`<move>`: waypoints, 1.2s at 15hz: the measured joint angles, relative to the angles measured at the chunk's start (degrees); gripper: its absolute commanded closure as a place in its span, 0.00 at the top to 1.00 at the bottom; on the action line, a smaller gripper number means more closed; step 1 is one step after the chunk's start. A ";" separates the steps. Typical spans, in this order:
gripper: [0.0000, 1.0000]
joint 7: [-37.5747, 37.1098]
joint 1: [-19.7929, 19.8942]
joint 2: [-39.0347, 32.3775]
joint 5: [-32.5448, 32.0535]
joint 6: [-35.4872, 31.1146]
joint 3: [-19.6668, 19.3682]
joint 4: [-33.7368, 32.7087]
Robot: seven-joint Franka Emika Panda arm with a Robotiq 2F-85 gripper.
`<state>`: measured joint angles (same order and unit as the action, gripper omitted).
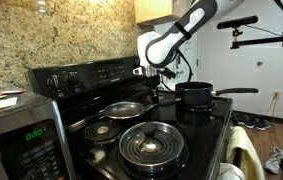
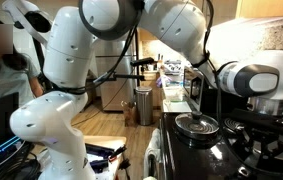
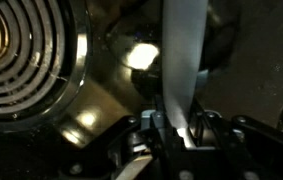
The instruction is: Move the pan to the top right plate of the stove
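Observation:
The silvery pan [image 1: 126, 108] is at the back of the black stove [image 1: 196, 135], close to the knob panel. Its thin handle points toward my gripper [image 1: 153, 88]. In the wrist view my gripper [image 3: 178, 128] is shut on the flat metal handle [image 3: 181, 55], which runs up the picture. A black coil plate ringed by chrome [image 3: 21, 55] shows left of the handle; I cannot tell which plate it is. The pan hides whatever plate lies under it. In an exterior view the arm [image 2: 246, 78] hides part of the pan.
A deep black saucepan [image 1: 195, 94] stands beyond the gripper. A clear glass-lidded pan [image 1: 151, 145] sits at the near side and shows in both exterior views [image 2: 196, 125]. A bare coil [image 1: 103, 130] lies beside the pan. A microwave [image 1: 16, 135] stands nearby.

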<state>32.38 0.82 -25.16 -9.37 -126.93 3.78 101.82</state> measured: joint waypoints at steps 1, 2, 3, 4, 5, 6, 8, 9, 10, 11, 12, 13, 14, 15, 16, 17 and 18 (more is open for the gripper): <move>0.06 -1.12 0.10 0.27 0.00 0.51 -0.68 0.00; 0.06 -2.29 0.30 0.63 0.00 1.13 -1.28 0.01; 0.06 -3.62 0.53 1.01 0.00 1.78 -1.80 0.04; 0.06 -5.14 0.66 1.37 0.00 2.37 -2.33 0.14; 0.06 -7.39 0.68 1.71 0.00 2.92 -2.86 0.31; 0.06 -9.83 0.68 2.04 0.01 3.26 -3.24 0.58; 0.26 -14.84 0.65 2.76 0.31 3.36 -3.49 1.53; 0.26 -16.36 0.64 3.09 1.70 3.36 -3.38 2.11; 0.26 -16.94 0.62 3.38 2.87 3.36 -3.21 2.57; 0.26 -17.27 0.58 3.61 3.33 3.36 -3.08 2.85; 0.06 -17.45 0.56 3.78 3.50 3.36 -3.00 3.02; 0.06 -17.55 0.56 3.87 3.55 3.36 -2.98 3.14; 0.06 -17.55 0.56 3.81 3.53 3.36 -2.99 3.20; 0.06 -18.80 0.31 3.63 3.04 3.29 -3.18 3.20; 0.06 -21.33 0.01 3.42 3.01 3.17 -3.30 3.20; 0.06 -24.65 -0.43 3.15 3.02 2.69 -3.39 3.20; 0.06 -28.23 -0.98 2.86 3.05 2.21 -3.40 3.24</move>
<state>4.14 -0.16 -22.30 -6.32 -124.72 0.37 105.06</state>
